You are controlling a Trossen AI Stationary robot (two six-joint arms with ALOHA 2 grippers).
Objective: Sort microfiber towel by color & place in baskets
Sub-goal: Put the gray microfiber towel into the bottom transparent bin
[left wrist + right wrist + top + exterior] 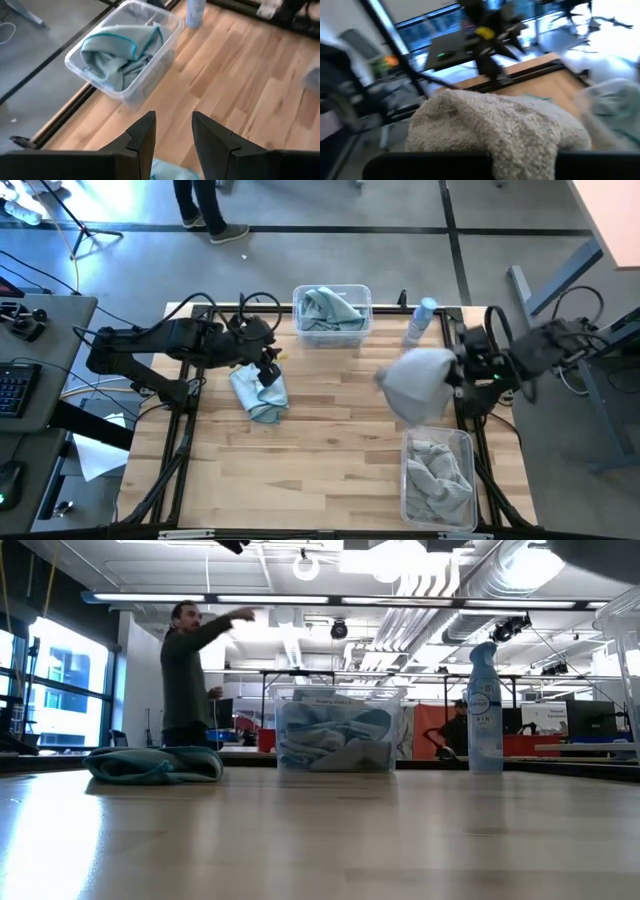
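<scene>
A pale teal towel [260, 393] lies bunched on the table's left half and also shows in the low view [155, 764]. My left gripper [268, 368] hovers part open, well above its far edge, and a corner of the teal towel [170, 172] shows below the fingers [142, 137]. My right gripper [452, 372], at the table's right edge, is shut on a light grey towel [418, 382]. The far basket [332, 328] holds teal towels [120, 52]. The near-right basket [437, 442] holds grey towels [438, 478]. My right gripper holds the grey towel [495, 127], coming at it from the table's right side. The towel bunches over the fingers and hides the place of contact. The towel is lifted clear of the table, in a rounded clump above the boards between the two baskets.
A white-blue spray bottle [420, 322] stands at the far edge, right of the far basket, and shows in the low view [485, 710]. Black frame rails [180, 440] run along the table's sides. A person [190, 675] stands beyond the far edge. Bare boards [330, 450] lie mid-table.
</scene>
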